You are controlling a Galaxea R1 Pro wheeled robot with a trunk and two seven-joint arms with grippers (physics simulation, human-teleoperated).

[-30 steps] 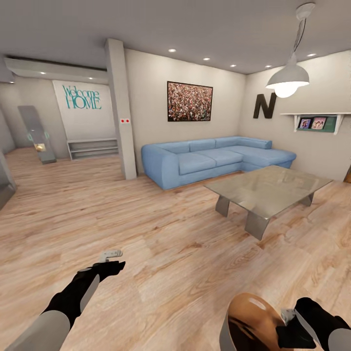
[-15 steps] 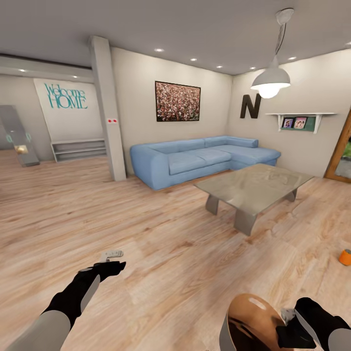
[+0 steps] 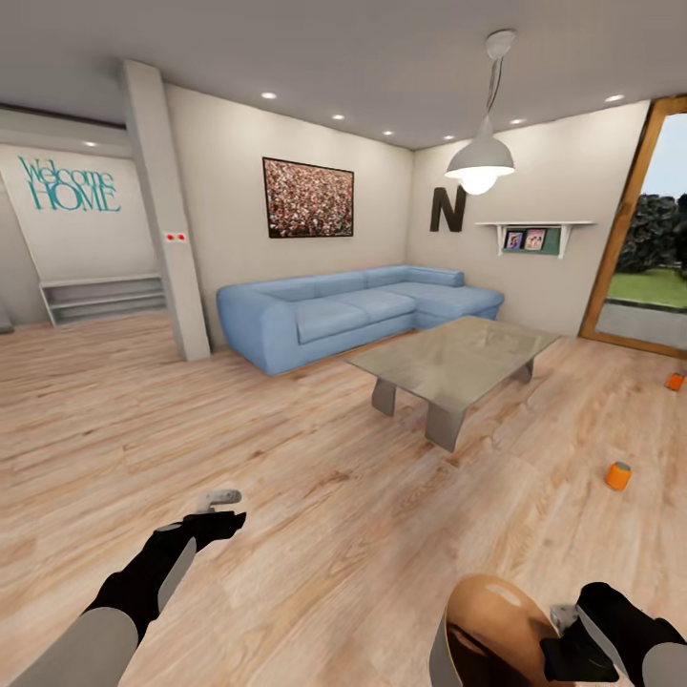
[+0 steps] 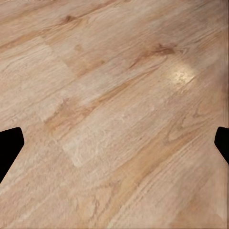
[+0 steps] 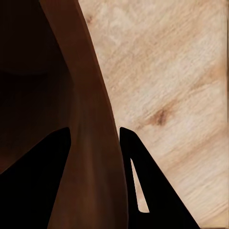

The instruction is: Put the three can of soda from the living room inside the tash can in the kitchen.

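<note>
Right gripper [image 3: 565, 637] clamps the trash can [image 3: 487, 630] rim; left gripper [image 3: 218, 507] spread, empty. Next: approach the near orange can [image 3: 618, 475] at right.

I see two orange cans standing up on the wood floor: one can [image 3: 618, 475] sits near the glass table, the other can [image 3: 675, 381] sits farther off by the door. My trash can [image 3: 487, 637] (brown and shiny inside) is tilted, low by my right arm.

Teal "Welcome HOME" lettering [image 3: 69, 184] on the far white wall; dark letter "N" [image 3: 447, 209] on the wall above the sofa [image 3: 343, 311].
</note>
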